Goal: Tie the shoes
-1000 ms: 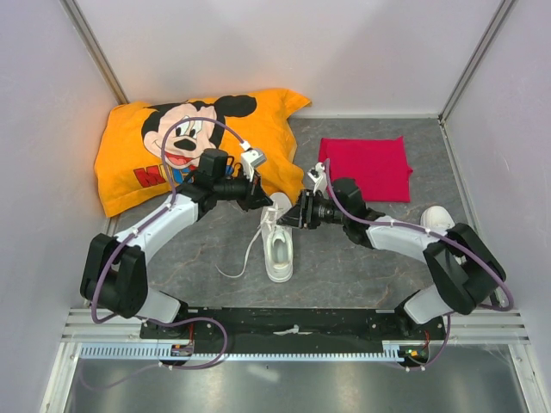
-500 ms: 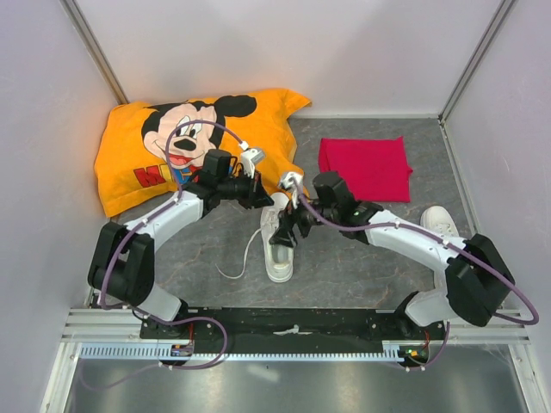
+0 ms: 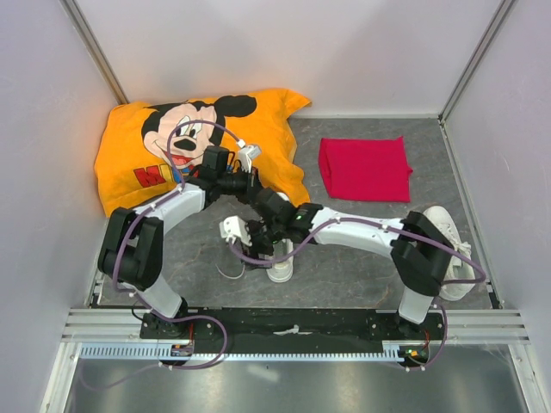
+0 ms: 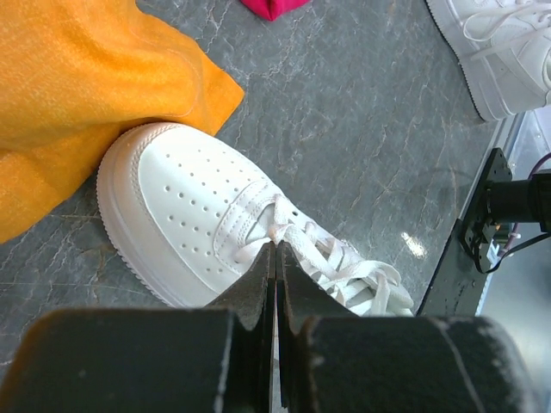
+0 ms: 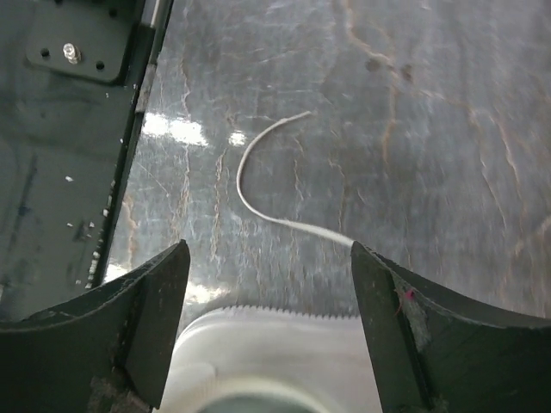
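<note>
One white shoe (image 4: 194, 211) lies on the grey floor with its toe against the orange pillow (image 4: 77, 77). In the top view this shoe (image 3: 280, 268) is mostly hidden under the arms. My left gripper (image 4: 275, 249) is shut on a lace at the top of the lacing; in the top view it (image 3: 256, 191) sits over the toe. My right gripper (image 5: 269, 249) is open and empty, over the shoe's heel (image 5: 275, 357), with a loose lace (image 5: 258, 206) on the floor ahead; from above it (image 3: 258, 248) is at the shoe's left side. A second shoe (image 3: 441, 222) lies at the right.
The orange Mickey pillow (image 3: 155, 151) fills the back left. A red cloth (image 3: 366, 168) lies at the back right. The black base rail (image 5: 69, 129) runs close to the right gripper's left side. Grey walls close in on three sides.
My right arm has swung left across the shoe, and its gripper now sits at the shoe's heel and left side. The left gripper has stayed over the toe.
</note>
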Robot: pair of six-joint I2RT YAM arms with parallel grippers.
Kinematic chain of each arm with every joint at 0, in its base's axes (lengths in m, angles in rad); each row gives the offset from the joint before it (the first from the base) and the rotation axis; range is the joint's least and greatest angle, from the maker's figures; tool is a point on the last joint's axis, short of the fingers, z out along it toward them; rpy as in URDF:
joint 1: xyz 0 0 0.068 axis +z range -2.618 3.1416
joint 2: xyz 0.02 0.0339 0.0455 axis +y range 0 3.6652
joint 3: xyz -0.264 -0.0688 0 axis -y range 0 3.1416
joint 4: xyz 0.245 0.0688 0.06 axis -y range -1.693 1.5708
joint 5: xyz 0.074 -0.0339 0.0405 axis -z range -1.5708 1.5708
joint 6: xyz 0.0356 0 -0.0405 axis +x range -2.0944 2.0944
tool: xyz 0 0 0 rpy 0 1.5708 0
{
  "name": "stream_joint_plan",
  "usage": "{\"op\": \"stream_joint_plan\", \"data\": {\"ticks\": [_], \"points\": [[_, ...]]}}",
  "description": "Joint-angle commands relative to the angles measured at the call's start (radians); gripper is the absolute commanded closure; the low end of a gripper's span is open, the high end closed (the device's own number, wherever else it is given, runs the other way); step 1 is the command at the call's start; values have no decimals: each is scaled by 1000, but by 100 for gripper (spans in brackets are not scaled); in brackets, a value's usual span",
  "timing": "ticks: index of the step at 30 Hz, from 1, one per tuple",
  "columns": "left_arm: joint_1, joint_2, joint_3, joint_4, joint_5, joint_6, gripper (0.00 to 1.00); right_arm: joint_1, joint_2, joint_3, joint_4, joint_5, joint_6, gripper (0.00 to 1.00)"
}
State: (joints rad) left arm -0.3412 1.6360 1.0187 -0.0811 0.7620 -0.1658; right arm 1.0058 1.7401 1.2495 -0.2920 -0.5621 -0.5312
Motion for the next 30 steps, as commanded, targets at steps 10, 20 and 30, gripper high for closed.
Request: {"op": "stream_joint_plan", "data": {"ticks": [10,20,30], "points": [[13,44,52,-19,45,-1,98,149,240,149,-72,134,-358,29],[11,44,61,-28,45,15,99,159,337,163,-72,180,-339,69],[11,1,142,-120,50,103,98,105,72,191,-87,131,-49,100]]}}
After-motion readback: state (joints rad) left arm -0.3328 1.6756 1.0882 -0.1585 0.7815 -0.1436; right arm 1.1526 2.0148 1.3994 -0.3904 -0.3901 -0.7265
